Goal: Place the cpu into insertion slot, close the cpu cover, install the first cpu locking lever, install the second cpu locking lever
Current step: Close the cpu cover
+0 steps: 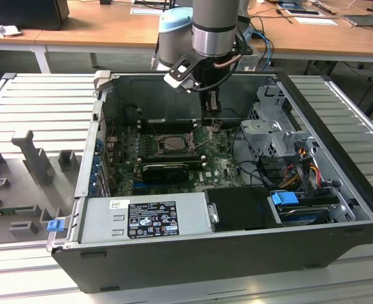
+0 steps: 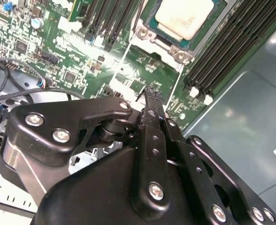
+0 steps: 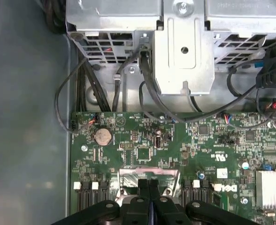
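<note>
Your gripper [image 2: 152, 93], pressed together and empty, hovers near the insertion slot [image 2: 166, 44] edge. You see the cpu [image 2: 183, 16] seated inside.

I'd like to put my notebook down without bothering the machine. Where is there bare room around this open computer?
Bare ribbed table lies at the exterior view's right of the computer case, and at its left between the grey blocks and the wooden desk. Inside, cables, board and pincer crowd everything.

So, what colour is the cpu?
The cpu is pale beige; it shows best in the second wrist view.
</note>
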